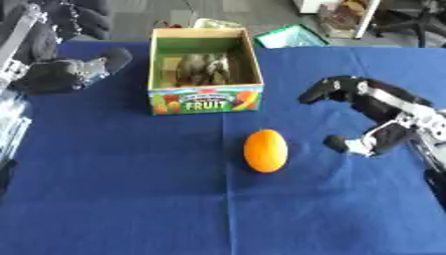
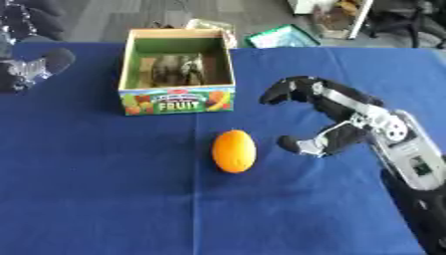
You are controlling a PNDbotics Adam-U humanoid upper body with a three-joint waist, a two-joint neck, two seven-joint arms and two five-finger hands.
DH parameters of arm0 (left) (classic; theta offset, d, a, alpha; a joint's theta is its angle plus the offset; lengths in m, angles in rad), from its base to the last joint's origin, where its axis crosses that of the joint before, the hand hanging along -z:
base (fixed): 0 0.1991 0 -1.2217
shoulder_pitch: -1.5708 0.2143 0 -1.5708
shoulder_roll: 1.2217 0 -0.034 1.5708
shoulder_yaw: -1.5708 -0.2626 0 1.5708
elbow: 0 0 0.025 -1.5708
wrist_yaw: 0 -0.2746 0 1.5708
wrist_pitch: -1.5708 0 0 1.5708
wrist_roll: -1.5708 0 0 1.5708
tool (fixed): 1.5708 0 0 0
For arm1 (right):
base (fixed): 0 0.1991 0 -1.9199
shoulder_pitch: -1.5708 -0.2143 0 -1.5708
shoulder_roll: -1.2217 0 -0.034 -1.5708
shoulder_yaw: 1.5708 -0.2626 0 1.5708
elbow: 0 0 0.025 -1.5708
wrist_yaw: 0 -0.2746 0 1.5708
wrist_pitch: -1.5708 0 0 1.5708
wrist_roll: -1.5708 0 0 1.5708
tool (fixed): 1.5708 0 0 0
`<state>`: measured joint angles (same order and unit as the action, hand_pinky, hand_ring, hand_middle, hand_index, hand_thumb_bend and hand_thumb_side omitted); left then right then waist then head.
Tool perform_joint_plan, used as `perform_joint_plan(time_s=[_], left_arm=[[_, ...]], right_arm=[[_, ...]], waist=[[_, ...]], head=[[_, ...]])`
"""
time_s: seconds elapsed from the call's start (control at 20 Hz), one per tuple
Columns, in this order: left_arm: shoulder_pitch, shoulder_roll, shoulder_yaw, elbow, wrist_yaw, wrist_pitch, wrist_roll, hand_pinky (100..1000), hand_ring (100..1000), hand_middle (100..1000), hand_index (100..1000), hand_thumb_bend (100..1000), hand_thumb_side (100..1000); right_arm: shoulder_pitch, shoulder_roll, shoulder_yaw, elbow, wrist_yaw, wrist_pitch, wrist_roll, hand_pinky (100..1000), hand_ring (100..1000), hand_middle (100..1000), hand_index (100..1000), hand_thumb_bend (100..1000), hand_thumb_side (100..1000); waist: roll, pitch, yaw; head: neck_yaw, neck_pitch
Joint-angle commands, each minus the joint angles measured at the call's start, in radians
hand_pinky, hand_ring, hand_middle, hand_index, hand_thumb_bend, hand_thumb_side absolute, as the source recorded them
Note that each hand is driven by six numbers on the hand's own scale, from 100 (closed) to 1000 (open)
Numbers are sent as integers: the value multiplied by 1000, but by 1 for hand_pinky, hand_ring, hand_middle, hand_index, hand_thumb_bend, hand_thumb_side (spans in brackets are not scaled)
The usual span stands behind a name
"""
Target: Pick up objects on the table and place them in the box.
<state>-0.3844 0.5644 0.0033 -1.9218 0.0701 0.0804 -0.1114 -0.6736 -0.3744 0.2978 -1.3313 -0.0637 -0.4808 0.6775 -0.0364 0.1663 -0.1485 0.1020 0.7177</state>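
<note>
Blue cloth (image 1: 122, 189) covers the table, with office floor and clutter beyond its far edge.

Item: orange fruit (image 1: 265, 150), round, lying on the cloth in front of the box and apart from it.

Item: box (image 1: 204, 98), open-topped, printed FRUIT on its near wall; something dark and mottled already lies inside.

Right hand (image 2: 335, 122): just beside the fruit on its right, fingers and thumb spread in a wide arc, holding nothing, not touching it.

Left hand (image 1: 65, 73): at the left of the box, fingers open, empty.

Handling note: the fruit looks smooth and apt to roll. The right hand would best close around its round middle, thumb opposite fingers, before lifting over the box's near wall.
</note>
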Motion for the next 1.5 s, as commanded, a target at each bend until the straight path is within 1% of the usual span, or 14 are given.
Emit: perform_joint_plan(time_s=[0.05,0.2,0.25,0.55,0.7,0.9,1.0,1.15,1.2,1.25,1.3,1.35,1.4,1.5], left_arm=[[-6,4,11,-14,0,6,-8,672,660,653,758,638,339],[-6,-6,9,-11,-1,7,-15,671,656,651,758,633,341],[-5,-8,8,-9,-1,8,-17,670,654,649,757,630,343],[-2,-16,7,-5,-3,11,-23,668,650,645,757,626,348],[-2,-22,5,-2,-4,13,-26,667,647,642,757,623,349],[-3,-29,1,1,-1,16,-30,665,642,637,756,621,354],[-3,-33,-2,1,6,18,-35,663,640,636,756,619,356],[-2,-38,-3,1,13,21,-39,661,636,633,755,614,359],[-1,-40,-3,2,16,22,-39,659,635,632,754,612,360],[0,-41,-3,2,18,23,-39,659,634,631,754,611,361],[2,-42,-3,2,19,24,-39,658,634,631,754,611,361],[3,-43,-3,1,20,25,-39,658,633,630,754,611,361],[3,-44,-2,1,21,25,-38,657,632,629,753,611,361],[3,-45,-2,0,23,26,-38,656,631,628,753,611,361]], right_arm=[[-33,28,0,65,80,-280,229,852,862,753,832,433,338],[-50,61,-5,133,153,-319,226,869,875,765,838,463,345],[-55,70,-6,149,176,-334,220,888,888,776,847,494,353],[-71,111,-8,210,329,-411,143,902,898,791,869,496,358],[-81,129,-8,218,415,-424,90,897,891,791,876,481,339],[-90,148,8,207,548,-426,16,873,845,767,880,457,295],[-90,156,20,206,603,-426,-13,866,822,723,852,456,303],[-88,166,29,226,663,-426,-52,844,770,591,761,448,281],[-88,169,29,233,681,-426,-68,834,754,556,725,442,252],[-88,171,30,241,698,-426,-84,821,728,494,664,431,195],[-89,173,30,246,716,-426,-99,817,720,475,643,419,158],[-90,174,31,250,733,-426,-114,805,699,429,588,369,100],[-93,174,32,252,749,-426,-131,800,691,413,569,351,100],[-99,173,30,252,775,-426,-173,782,656,353,503,277,100]], waist=[[5,-17,1],[8,-16,3],[8,-16,4],[7,-14,8],[7,-15,10],[6,-16,13],[5,-16,16],[4,-17,19],[4,-17,21],[4,-17,22],[4,-17,23],[4,-17,24],[3,-17,26],[3,-17,28]], head=[[-7,-3],[-11,-4],[-12,-4],[-19,-2],[-23,-1],[-29,-3],[-31,-3],[-32,-3],[-32,-3],[-33,-3],[-34,-3],[-35,-4],[-35,-4],[-35,-4]])
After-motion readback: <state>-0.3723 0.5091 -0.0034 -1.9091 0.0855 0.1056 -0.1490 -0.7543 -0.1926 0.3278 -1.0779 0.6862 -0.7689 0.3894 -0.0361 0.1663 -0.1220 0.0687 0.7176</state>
